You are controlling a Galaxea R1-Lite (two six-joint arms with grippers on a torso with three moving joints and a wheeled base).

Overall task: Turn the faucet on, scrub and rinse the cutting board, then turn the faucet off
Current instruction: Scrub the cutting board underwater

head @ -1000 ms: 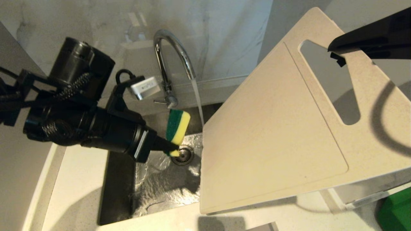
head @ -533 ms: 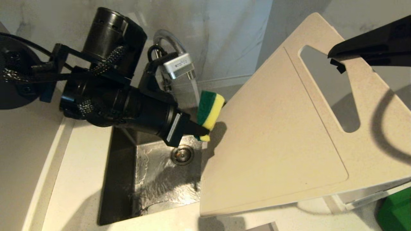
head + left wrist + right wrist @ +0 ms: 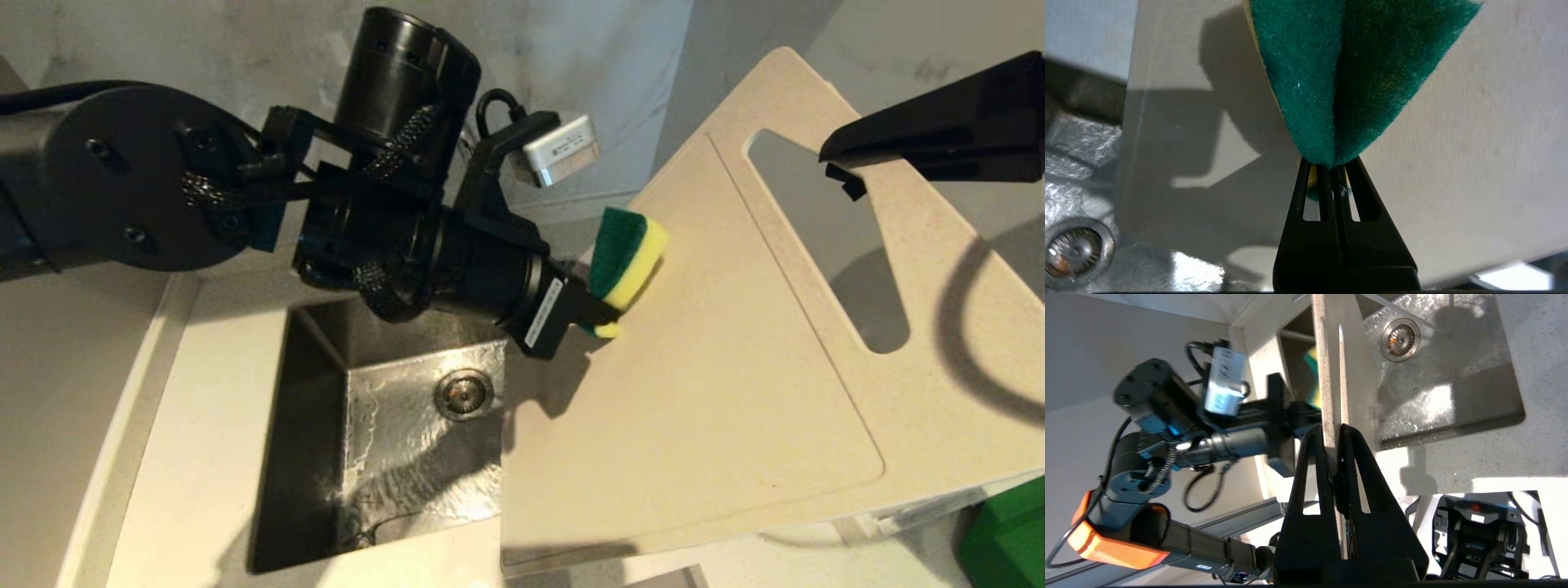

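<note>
Over the sink (image 3: pixel 384 457), the cutting board (image 3: pixel 718 367) is held tilted, sponge (image 3: pixel 627 257) at its upper face.
Right gripper (image 3: pixel 1333 445) is clamped on the board's edge; left gripper (image 3: pixel 1331 171) is pinched tight on the sponge. The basin looks wet, so scrubbing seems barely begun, with rinsing and shutting off the tap left.

The head camera looked steeply down on the sink (image 3: pixel 392 457); the left wrist camera sat close against the cutting board (image 3: pixel 1474 143); the right wrist camera sighted along the board's edge; all shared the drain (image 3: pixel 1399 339)
</note>
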